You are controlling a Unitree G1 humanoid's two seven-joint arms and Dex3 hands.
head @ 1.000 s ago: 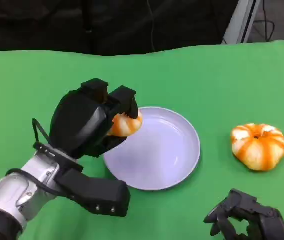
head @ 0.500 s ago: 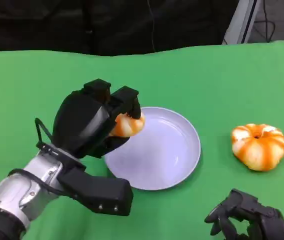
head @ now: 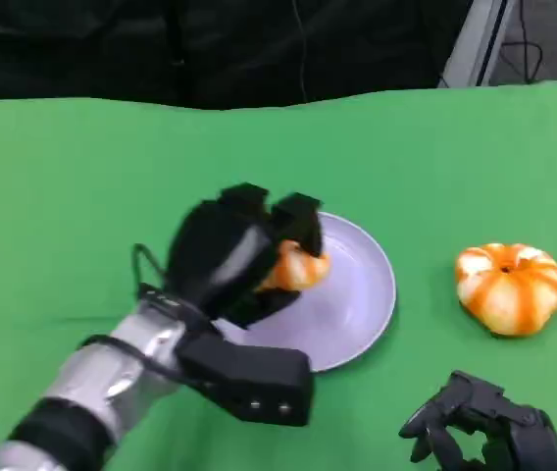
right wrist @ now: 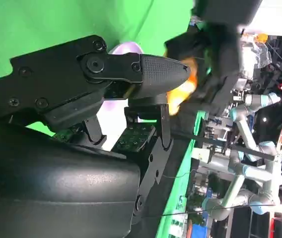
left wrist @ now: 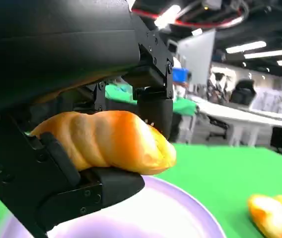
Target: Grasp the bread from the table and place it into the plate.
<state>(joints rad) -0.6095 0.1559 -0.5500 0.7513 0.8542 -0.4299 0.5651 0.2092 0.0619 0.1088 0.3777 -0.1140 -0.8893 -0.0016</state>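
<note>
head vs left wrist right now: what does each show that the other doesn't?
Head view alone: the right hand low near the table's front edge, holding nothing, and the silver left forearm. It also shows most of the round plate and the whole second striped bread on the green table to the plate's right.

Left wrist view alone: the roll's ridged surface up close, fingers above it and below it, and the room behind the table.

Both: the left hand gripping the bread over the plate.

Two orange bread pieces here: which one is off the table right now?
The smaller bread, held in the left hand over the plate. The round striped bread lies on the green table, right of the plate, untouched.
</note>
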